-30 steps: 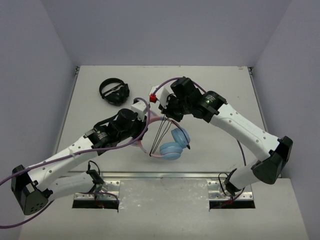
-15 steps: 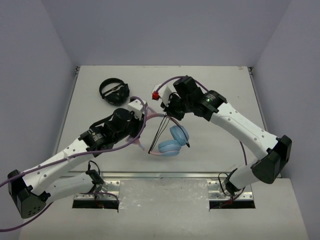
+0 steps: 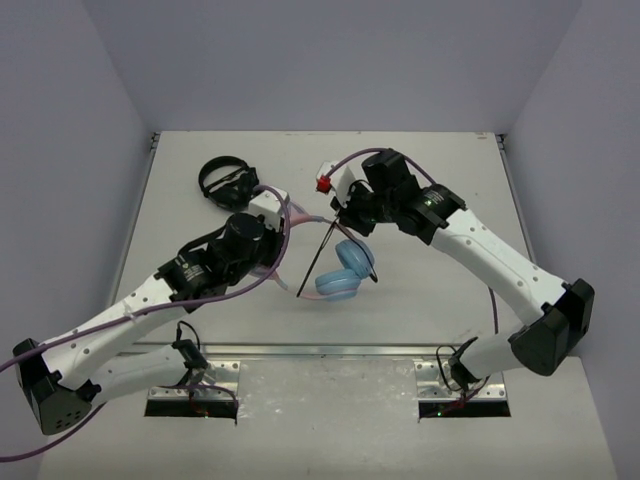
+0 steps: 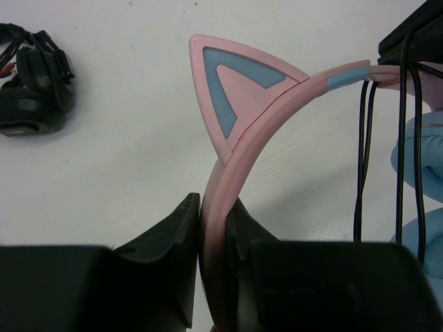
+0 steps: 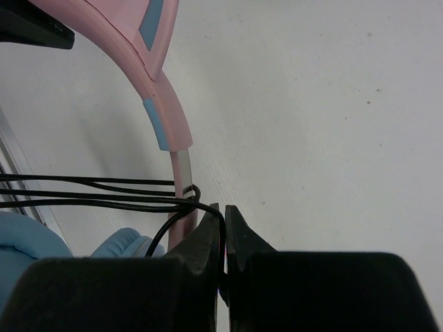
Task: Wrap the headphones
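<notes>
The headphones (image 3: 345, 272) hang above the table's middle, light blue earcups low and the pink headband (image 4: 239, 155) with a cat ear (image 4: 232, 83) held up. My left gripper (image 4: 214, 228) is shut on the headband below the cat ear. My right gripper (image 5: 223, 225) is shut on the thin black cable (image 5: 104, 194), next to the headband's slider (image 5: 181, 169). Several cable strands run across the headband between the earcups (image 4: 422, 159). A black stretch of cable slants across to the other side of the headband.
All-black headphones (image 3: 226, 183) lie on the table at the back left, also in the left wrist view (image 4: 31, 90). Grey walls enclose the white table (image 3: 440, 170). A metal strip runs along the near edge (image 3: 320, 350).
The left arm has lifted and shifted the headphones toward the back. The right gripper moved right with the cable, and the earcups swung a little.
</notes>
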Controlling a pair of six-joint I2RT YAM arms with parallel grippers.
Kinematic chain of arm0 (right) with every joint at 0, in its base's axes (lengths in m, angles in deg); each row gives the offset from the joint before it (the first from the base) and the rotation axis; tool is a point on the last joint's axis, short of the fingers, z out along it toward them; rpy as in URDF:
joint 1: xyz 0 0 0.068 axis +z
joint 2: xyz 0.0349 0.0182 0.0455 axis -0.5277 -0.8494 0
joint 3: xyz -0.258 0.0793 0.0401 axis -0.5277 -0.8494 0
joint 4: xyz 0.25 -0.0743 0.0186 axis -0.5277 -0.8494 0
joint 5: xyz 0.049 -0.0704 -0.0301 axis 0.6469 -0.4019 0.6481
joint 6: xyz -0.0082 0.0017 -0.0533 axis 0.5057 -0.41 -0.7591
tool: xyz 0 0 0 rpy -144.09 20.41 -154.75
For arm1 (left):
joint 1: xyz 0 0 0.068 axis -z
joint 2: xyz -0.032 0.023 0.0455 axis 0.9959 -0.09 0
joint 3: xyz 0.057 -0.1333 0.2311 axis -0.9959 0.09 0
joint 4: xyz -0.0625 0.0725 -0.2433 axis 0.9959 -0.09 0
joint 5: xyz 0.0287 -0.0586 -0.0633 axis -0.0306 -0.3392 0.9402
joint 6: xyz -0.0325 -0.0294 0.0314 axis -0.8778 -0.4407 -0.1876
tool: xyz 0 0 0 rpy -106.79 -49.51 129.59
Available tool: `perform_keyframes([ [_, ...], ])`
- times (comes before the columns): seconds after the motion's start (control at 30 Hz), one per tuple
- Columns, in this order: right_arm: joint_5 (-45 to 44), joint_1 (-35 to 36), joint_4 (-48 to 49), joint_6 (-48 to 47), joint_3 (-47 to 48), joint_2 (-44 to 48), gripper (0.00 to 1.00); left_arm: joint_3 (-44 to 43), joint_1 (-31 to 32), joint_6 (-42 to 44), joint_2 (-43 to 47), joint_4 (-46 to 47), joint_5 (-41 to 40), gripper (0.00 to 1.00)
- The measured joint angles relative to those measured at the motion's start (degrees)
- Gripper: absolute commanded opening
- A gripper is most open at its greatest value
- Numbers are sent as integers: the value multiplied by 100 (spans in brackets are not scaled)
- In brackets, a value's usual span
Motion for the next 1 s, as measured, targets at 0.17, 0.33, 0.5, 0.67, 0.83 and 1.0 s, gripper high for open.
perform_keyframes([
  [0.17, 85, -127, 170, 20, -190, 299, 1, -140, 24, -46, -114, 74, 203, 0],
  [0.33, 219, -203, 214, 68, -374, 476, 7, -138, 17, -42, -92, 155, 546, 0],
  [0.5, 448, -468, 485, 330, -699, 662, 15, -138, 17, -131, 35, 164, 664, 0],
  [0.67, 876, -765, 828, 789, -981, 737, 22, -149, 20, -177, 44, 79, 796, 0],
  [0.83, 1147, -835, 1215, 1204, -1191, 737, 22, -389, 22, -168, -157, -28, 852, 0],
  [1.0, 1248, -966, 1480, 1429, -1298, 734, 22, -595, 22, -103, -435, -24, 870, 0],
])
